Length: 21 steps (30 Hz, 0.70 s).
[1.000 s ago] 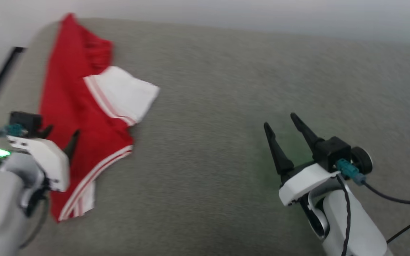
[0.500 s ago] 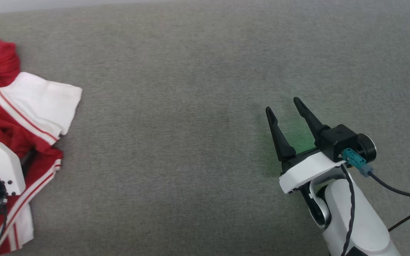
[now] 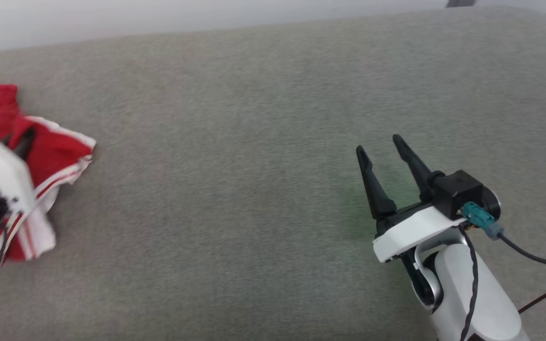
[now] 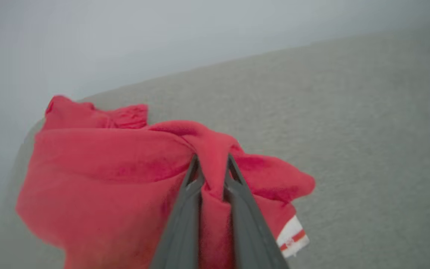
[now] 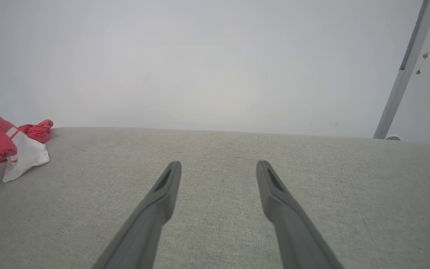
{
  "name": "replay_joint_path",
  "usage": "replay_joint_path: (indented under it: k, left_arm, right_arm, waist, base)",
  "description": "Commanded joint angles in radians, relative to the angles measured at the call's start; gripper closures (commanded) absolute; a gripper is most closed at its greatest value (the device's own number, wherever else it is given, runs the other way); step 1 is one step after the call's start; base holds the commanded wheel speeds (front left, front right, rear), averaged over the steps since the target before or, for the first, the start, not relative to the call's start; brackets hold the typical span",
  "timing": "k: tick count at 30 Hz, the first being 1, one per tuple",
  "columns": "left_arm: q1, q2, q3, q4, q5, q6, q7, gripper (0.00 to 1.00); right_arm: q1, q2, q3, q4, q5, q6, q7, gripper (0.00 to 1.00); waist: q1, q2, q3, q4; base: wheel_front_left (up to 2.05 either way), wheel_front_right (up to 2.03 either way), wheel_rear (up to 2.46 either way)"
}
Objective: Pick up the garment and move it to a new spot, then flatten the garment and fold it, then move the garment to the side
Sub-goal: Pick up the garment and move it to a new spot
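Red garment (image 4: 106, 168), bunched (seemingly striped cuff (image 4: 292, 237)), pinched by left hand (image 4: 212, 158); right hand (image 5: 218, 164) spread.

Garment (image 4: 99, 168): soft matt cloth (fleecy look). Worktop (image 3: 254, 189): coarse grey woven fabric. Right pincer (image 3: 378, 143): smooth matt dark plastic.
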Motion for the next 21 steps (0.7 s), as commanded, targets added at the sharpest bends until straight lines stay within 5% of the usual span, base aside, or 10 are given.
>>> replay_joint_path:
  k: [1,10,21]
  left_arm:
    - [-0.040,-0.011,-0.019,-0.034,0.016,0.003,-0.014,1.00]
    - [-0.189,-0.077,-0.143,-0.239,0.022,0.003,0.016,1.00]
    - [-0.338,-0.296,-0.363,-0.438,-0.128,0.003,0.111,1.00]
  right_arm:
    - [0.015,0.000,0.004,-0.004,0.013,-0.001,-0.005,0.00]
    - [0.029,0.000,-0.003,-0.032,0.072,-0.001,-0.005,0.00]
    - [0.030,0.000,-0.008,-0.078,0.175,-0.001,-0.005,0.00]
  waist:
    - [0.0000,0.0000,-0.014,-0.033]
    - [0.0000,0.0000,0.005,-0.157]
    - [0.0000,0.0000,0.077,-0.341]
  base:
    - [0.00,0.00,0.00]
    - [0.00,0.00,0.00]
    - [0.00,0.00,0.00]
